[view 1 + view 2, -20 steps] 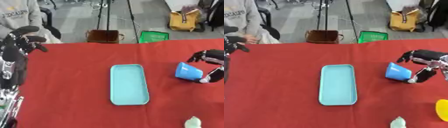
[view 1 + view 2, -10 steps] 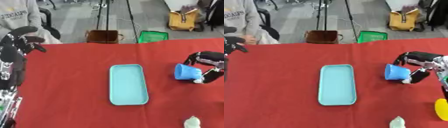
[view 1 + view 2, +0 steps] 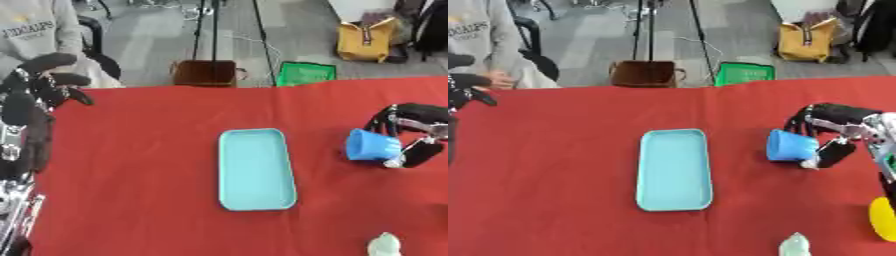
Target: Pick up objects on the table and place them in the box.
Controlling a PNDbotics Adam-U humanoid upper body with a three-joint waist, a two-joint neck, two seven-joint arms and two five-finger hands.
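Right hand [image 3: 833,131] has its fingers curled round the blue cup [image 3: 790,145] near the table's right edge. Light blue tray [image 3: 675,169] lies mid-table, to the cup's left, long axis near-to-far. Left hand [image 3: 39,82] idle at the far-left corner, fingers loosely curled, holding nothing.

Table cloth [image 3: 140,190] is showing plain red. Tray [image 3: 255,169] is showing light turquoise, cup [image 3: 791,145] solid blue. Right hand [image 3: 833,131] is showing black with silver; a yellow object [image 3: 882,219] at the edge.
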